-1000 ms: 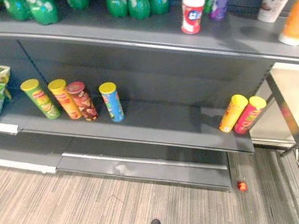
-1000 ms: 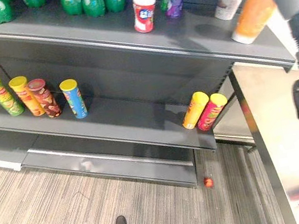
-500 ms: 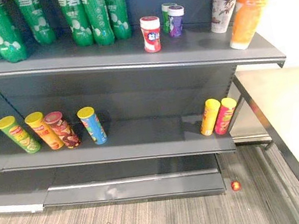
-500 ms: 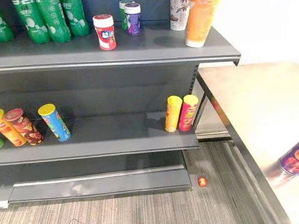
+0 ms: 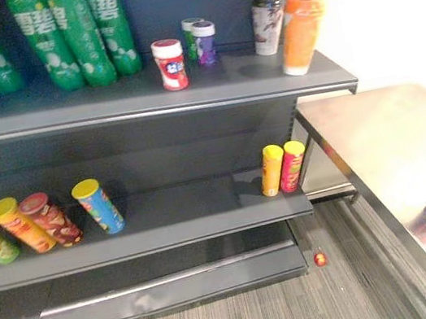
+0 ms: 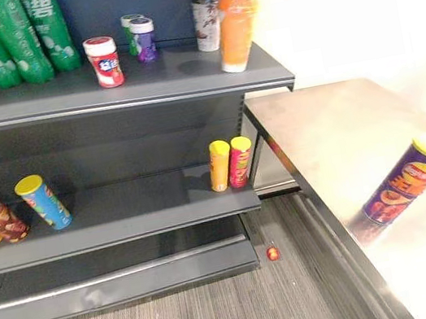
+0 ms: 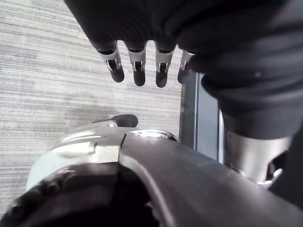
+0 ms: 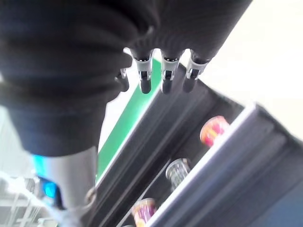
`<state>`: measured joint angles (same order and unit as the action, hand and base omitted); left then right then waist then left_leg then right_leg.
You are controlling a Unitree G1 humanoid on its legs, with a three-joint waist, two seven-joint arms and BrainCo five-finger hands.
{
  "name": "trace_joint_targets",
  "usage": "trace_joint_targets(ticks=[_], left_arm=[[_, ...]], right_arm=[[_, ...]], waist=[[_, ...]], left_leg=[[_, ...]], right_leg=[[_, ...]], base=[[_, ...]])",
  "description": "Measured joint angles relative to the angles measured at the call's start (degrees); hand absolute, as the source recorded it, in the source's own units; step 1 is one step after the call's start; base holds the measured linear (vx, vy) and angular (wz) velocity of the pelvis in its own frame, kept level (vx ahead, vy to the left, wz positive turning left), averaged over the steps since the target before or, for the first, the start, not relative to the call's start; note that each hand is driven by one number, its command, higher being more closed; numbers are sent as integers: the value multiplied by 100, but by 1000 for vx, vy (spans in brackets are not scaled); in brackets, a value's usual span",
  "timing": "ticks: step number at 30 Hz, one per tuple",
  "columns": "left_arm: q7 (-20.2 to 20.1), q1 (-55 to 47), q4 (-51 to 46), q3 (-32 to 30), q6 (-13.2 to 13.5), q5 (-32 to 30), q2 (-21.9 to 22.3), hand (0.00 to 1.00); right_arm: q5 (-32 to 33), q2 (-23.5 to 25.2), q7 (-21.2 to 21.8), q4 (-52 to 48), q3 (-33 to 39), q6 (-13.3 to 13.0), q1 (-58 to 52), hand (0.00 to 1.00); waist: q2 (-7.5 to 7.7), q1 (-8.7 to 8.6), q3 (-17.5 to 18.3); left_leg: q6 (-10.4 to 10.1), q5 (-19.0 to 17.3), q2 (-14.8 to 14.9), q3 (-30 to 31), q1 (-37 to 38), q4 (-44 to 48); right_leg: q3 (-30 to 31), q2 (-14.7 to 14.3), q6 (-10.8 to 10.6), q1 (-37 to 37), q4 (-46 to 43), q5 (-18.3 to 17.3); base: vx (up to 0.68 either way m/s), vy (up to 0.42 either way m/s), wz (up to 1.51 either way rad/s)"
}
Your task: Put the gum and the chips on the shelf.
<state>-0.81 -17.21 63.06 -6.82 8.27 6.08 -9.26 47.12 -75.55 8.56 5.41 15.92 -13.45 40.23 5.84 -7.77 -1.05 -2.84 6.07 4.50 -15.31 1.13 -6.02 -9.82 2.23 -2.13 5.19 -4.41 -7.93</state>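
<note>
Right eye view: chips can stands on the counter right of the shelf; gum jar stands on its top board. I see left robot hand and right robot hand spread, empty.

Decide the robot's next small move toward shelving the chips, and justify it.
Probably reach the right hand toward the purple chips can standing on the table. Both that hand and the left hand hang open, holding nothing, and the can is not yet on the shelf.
</note>
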Motion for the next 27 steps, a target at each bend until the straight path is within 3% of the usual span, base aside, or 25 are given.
trace_joint_targets(ticks=[4, 8, 11, 12, 14, 15, 16, 17, 18, 19, 20, 21, 22, 23, 25, 27], left_arm=[[8, -168, -39, -56, 5, -3, 63, 0], [-1, -284, -83, -56, 49, -20, 95, 0], [-29, -290, -114, -43, 46, -75, 101, 0], [-70, -280, -129, -44, 44, -98, 118, 0], [-92, -303, -242, -133, 45, -127, 93, 0], [-92, -334, -353, -283, 44, -115, 72, 0], [-86, -314, -441, -325, 44, -95, 33, 0], [-85, -247, -455, -361, 24, -34, 36, 0], [-83, -195, -440, -362, 17, 0, 46, 0], [-84, -97, -405, -408, 44, 27, 168, 0], [-81, -140, -504, -538, 75, 51, 124, 0], [-65, -93, -473, -579, 59, 53, 82, 0], [-75, 2, -433, -622, 6, 53, -2, 0], [-72, 51, -438, -683, 3, 53, 13, 0], [-62, 69, -439, -700, 24, 57, 127, 0], [17, 68, -435, -704, 37, 57, 203, 0]], right_arm=[[-227, 26, -220, -16, 1444, -38, -1231, 0], [-487, 466, -415, -63, 2467, -44, -2262, 0], [-770, 714, -494, -492, 2762, 22, -2819, 0], [-905, 763, -494, -726, 2683, 18, -2911, 0], [-965, 759, -519, -711, 2307, -34, -2699, 0], [-1027, 743, -561, -639, 1906, -45, -2328, 0], [-1039, 734, -567, -624, 1707, -60, -2104, 0], [-1068, 739, -579, -596, 1231, -72, -1565, 0], [-1068, 744, -584, -573, 1067, -91, -1388, 0], [-1077, 804, -586, -530, 940, -105, -1137, 0], [-1077, 835, -612, -504, 740, -135, -994, 0], [-1079, 801, -586, -462, 652, -147, -941, 0], [-1083, 774, -553, -420, 509, -131, -785, 0], [-1084, 772, -543, -383, 400, -108, -669, 0], [-1079, 777, -518, -208, 367, -82, -671, 0], [-1049, 772, -509, 32, 385, -63, -671, 0]], waist=[[9, -182, 36], [-11, -372, 18], [-58, -477, -53], [-129, -479, -119], [-109, -481, -130], [45, -456, -208], [219, -423, -209], [104, -378, -262], [1, -333, -260], [-227, -75, -274], [-41, -25, -257], [51, 7, -271], [259, 50, -330], [234, 165, -391], [31, 165, -443], [-122, 158, -437]], left_leg=[[32, -144, -15, -509, 173, 1], [106, -270, -14, -1264, 196, 2], [270, -366, 36, -1756, 204, 27], [331, -388, 172, -2127, 220, 12], [320, -510, 364, -2543, 191, 318], [228, -813, 560, -2827, 146, 900], [144, -976, 661, -2974, 106, 1272], [108, -1207, 903, -2972, -148, 1856], [123, -1280, 927, -2978, -270, 1925], [334, -1378, 1059, -3364, -312, 1705], [374, -1372, 1032, -3837, -231, 1717], [351, -1393, 1018, -3970, -198, 1767], [280, -1493, 1114, -4262, -197, 2029], [265, -1594, 1310, -4499, -220, 2329], [220, -1740, 1709, -4622, -246, 2833], [266, -1871, 2011, -4653, -234, 3259]], right_leg=[[494, 81, -58, -185, -228, -31], [1127, 105, -252, -571, -303, 44], [86, 548, -63, -693, -311, -57], [-770, 846, 414, -880, -858, -247], [-1388, 1292, 621, -1195, -2284, -369], [-1731, 1603, 969, -1197, -2874, -81], [-1915, 1585, 920, -1231, -2839, 67], [-2230, 1408, 558, -1338, -2583, 313], [-2210, 1156, 371, -1325, -2105, 445], [-2408, 907, 434, -1157, -1814, 330], [-2931, 1185, 425, -1013, -2427, -178], [-3122, 1254, 283, -786, -2253, -242], [-3173, 1027, -54, -455, -1290, -332], [-3162, 684, -220, -236, -469, -167], [-3035, 299, -146, -64, 154, 158], [-2986, 135, -112, 56, 290, 216]], base=[[31, 64, -64], [16, 77, -92], [-26, 94, -95], [-50, 86, -99], [-34, 16, -123], [0, -68, -129], [15, -125, -156], [-37, -60, -139], [-71, -10, -198], [-174, 46, -196], [-121, -3, -189], [-86, -101, -155], [-14, -203, -135], [-35, -205, -121], [-99, -95, -61], [-76, -5, -20]])
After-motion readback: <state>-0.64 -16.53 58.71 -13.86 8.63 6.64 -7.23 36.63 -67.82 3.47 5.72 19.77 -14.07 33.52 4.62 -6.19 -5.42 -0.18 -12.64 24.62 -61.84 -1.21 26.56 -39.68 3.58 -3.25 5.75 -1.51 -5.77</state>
